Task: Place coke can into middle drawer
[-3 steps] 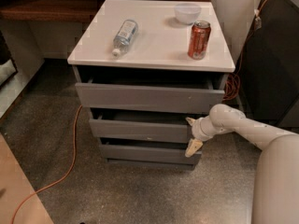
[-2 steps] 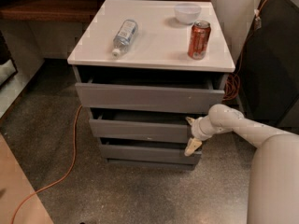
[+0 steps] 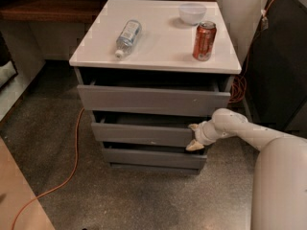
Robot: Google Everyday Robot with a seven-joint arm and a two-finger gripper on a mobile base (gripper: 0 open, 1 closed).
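Observation:
The coke can (image 3: 204, 40) stands upright on the right side of the white cabinet top (image 3: 158, 42). Below it, the middle drawer (image 3: 144, 133) is the second grey front and sits a little way out, with a dark gap above it. My gripper (image 3: 194, 137) is at that drawer's right end, open, with one pale fingertip (image 3: 194, 127) at the front's upper edge and the other at its lower edge. It holds nothing and is far below the can.
A clear water bottle (image 3: 127, 37) lies on the top's left side and a white bowl (image 3: 192, 12) stands at the back right. The top drawer (image 3: 153, 99) is also slightly out. An orange cable (image 3: 74, 152) runs across the floor on the left. A dark panel (image 3: 278, 56) stands to the right.

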